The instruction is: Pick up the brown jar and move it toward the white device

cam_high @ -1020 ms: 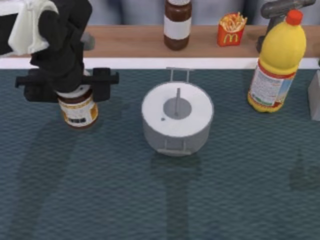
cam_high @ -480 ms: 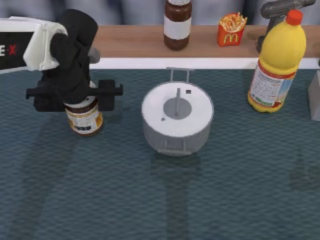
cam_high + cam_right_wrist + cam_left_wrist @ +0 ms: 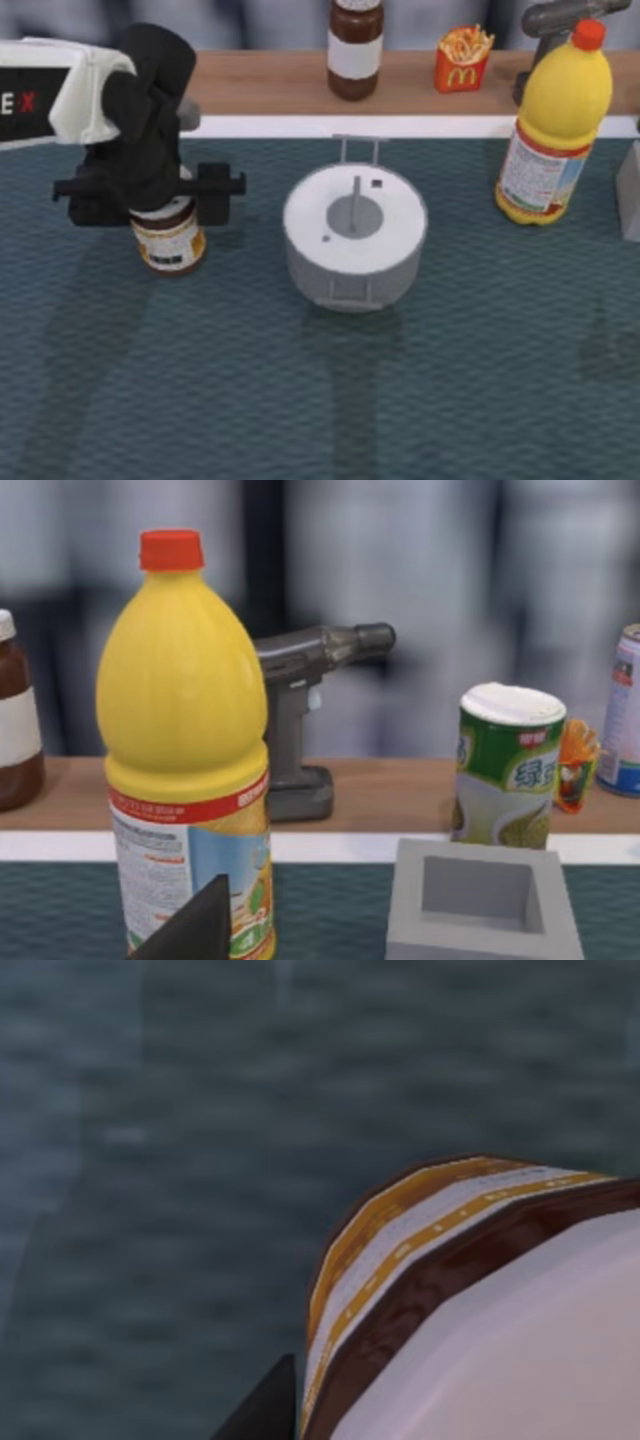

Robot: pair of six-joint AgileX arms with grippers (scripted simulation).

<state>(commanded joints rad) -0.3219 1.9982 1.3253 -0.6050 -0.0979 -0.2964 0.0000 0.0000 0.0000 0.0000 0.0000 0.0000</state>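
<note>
The brown jar (image 3: 168, 240), short with a white-and-orange label, hangs under my left gripper (image 3: 158, 196), which is shut on its white lid at the table's left. Whether the jar touches the table I cannot tell. In the left wrist view the jar (image 3: 420, 1250) fills the lower corner, with one dark fingertip (image 3: 262, 1410) against its side. The white device (image 3: 355, 235), a wide squat cylinder with a grey centre and wire handles, stands mid-table, about a jar's width to the right of the jar. My right arm is out of the top view; the right wrist view shows one dark fingertip (image 3: 200, 920), spread wide.
A yellow bottle (image 3: 555, 130) stands at the right, with a grey box (image 3: 630, 190) at the right edge. On the wooden shelf behind stand a taller brown jar (image 3: 355, 50), a fries box (image 3: 463, 58) and a grey drill (image 3: 550, 20). A green can (image 3: 505, 765) stands behind the box.
My left gripper has carried the brown jar a little to the right and toward the front; over the last half second it has barely moved. The white device has stayed put.
</note>
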